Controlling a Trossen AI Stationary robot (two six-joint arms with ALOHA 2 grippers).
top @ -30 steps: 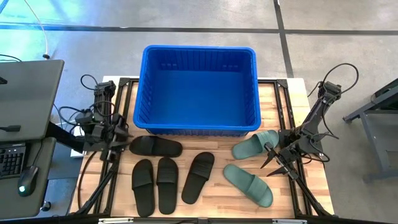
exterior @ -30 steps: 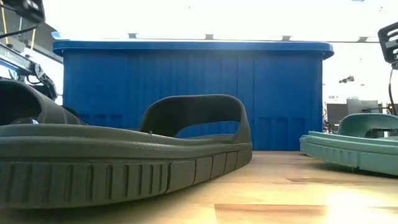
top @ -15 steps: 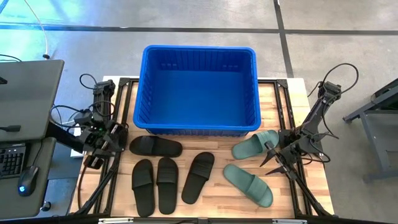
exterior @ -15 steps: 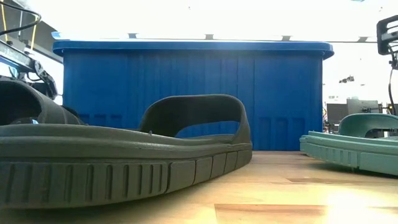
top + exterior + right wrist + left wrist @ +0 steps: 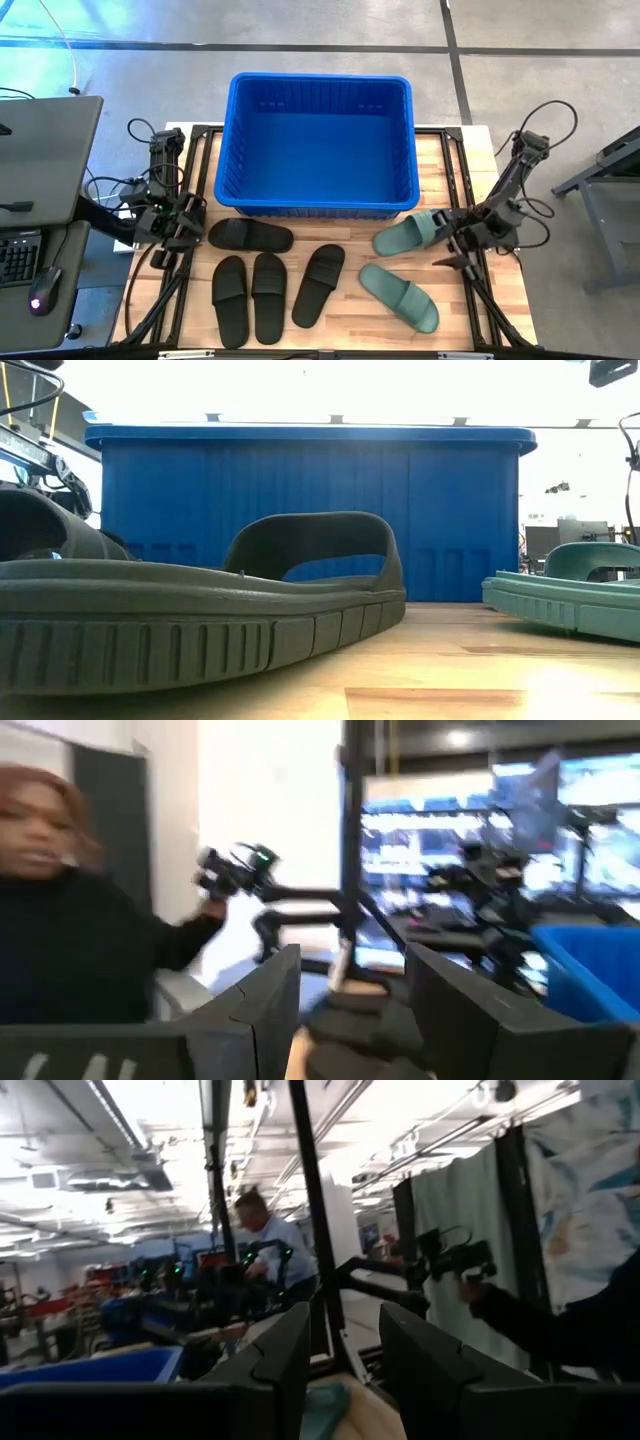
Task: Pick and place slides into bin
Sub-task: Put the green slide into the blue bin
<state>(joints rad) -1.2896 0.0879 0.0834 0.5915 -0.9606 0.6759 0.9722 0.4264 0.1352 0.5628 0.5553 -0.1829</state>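
The blue bin point(image 5: 320, 140) stands at the table's far middle, with nothing showing inside it. Several black slides lie on their soles in front of it: one crosswise point(image 5: 250, 235), three side by side point(image 5: 268, 297). Two green slides point(image 5: 410, 232) point(image 5: 398, 296) lie at the right. My left gripper point(image 5: 186, 228) is open beside the crosswise black slide, at its left, and holds nothing. My right gripper point(image 5: 450, 245) is open beside the farther green slide, at its right, and holds nothing. Both wrist views look level across the room past open fingers point(image 5: 345, 1380) point(image 5: 350, 1015).
The low view has a black slide point(image 5: 200, 620) close in front and a green slide point(image 5: 570, 600) at the right, with the bin's wall point(image 5: 310, 510) behind. People show beyond the table point(image 5: 265, 1230) point(image 5: 60, 910). A desk with a keyboard point(image 5: 20, 255) stands left of the table.
My right gripper has gone up and tipped toward level, next to the farther green slide. My left gripper has shifted a little beside the crosswise black slide. No slide has moved.
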